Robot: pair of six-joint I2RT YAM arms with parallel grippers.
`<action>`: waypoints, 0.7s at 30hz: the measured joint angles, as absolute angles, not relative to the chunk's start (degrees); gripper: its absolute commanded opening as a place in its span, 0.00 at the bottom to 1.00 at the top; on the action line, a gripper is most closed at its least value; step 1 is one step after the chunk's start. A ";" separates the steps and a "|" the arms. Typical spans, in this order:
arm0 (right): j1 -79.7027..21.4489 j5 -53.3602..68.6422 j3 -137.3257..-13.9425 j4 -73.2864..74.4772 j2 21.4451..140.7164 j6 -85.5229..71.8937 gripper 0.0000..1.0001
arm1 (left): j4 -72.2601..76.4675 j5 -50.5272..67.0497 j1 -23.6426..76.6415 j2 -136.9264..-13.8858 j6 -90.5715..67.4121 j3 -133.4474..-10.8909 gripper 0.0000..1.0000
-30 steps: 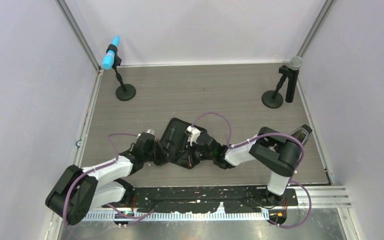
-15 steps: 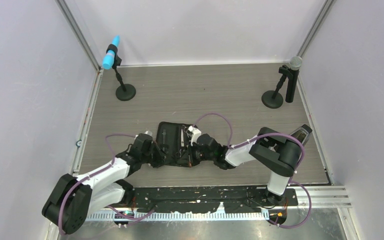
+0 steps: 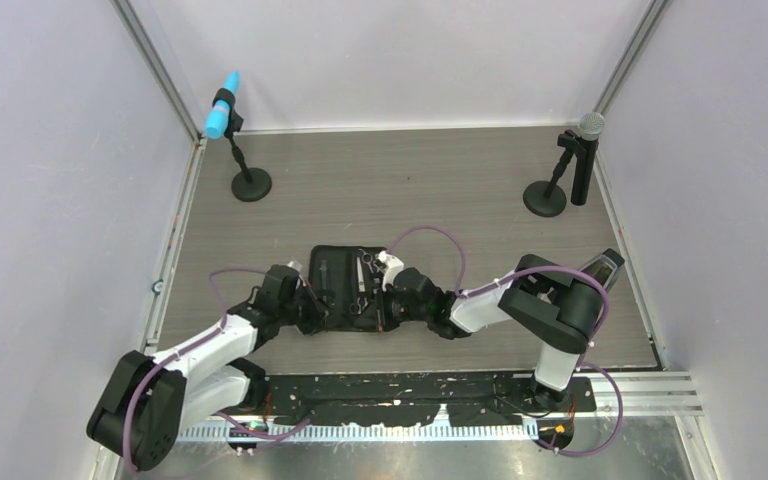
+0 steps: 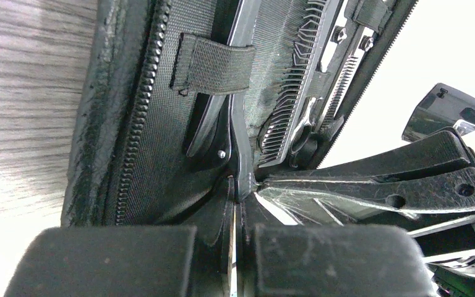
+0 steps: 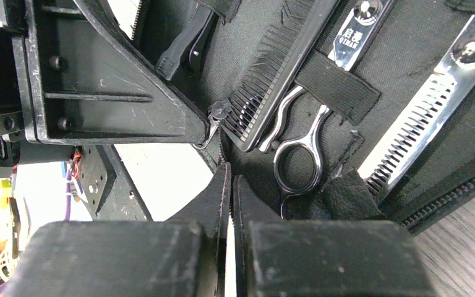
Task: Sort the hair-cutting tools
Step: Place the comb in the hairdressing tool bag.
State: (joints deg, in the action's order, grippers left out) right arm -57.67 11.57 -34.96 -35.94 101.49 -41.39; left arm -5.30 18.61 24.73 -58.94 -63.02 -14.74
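The black zip case [image 3: 332, 288] lies spread open at mid-table, with the hair-cutting tools strapped inside. Silver scissors [image 3: 362, 276] glint in its right half. In the right wrist view I see ring-handled scissors [image 5: 299, 146], a black comb [image 5: 279, 73], toothed thinning scissors [image 5: 422, 121] and a black clip [image 5: 187, 44]. My right gripper [image 5: 227, 174] is shut on the case's near edge by the zip pull [image 5: 219, 112]. My left gripper [image 4: 237, 193] is shut on the case's edge too, below an elastic strap [image 4: 213, 63] and the comb's teeth [image 4: 292, 93]. From above, the left gripper [image 3: 312, 308] and right gripper [image 3: 384, 300] flank the case.
A blue-headed microphone [image 3: 223, 106] on a round base stands back left, a grey one [image 3: 588, 126] back right. White walls close in the table's left, right and far sides. The arms' base rail [image 3: 410, 395] runs along the near edge.
The case's raised left half has swung down and left until the case lies flat and open. My left gripper shifted only a little with it; the right gripper barely moved.
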 measured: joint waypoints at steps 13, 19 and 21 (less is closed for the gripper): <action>-59.59 6.61 -34.96 -33.76 100.14 -43.59 0.05 | -13.45 11.99 35.75 -52.49 -68.86 -15.07 0.00; -60.75 3.33 -34.72 -31.79 98.76 -43.77 0.05 | -14.06 9.08 40.49 -52.58 -71.61 -15.53 0.00; -60.75 2.31 -34.59 -31.24 98.26 -43.75 0.05 | -14.13 8.67 42.96 -53.82 -71.92 -16.36 0.00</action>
State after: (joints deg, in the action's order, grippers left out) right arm -60.75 2.31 -34.59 -31.24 98.26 -43.75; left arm -14.13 8.67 42.96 -53.82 -71.92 -16.36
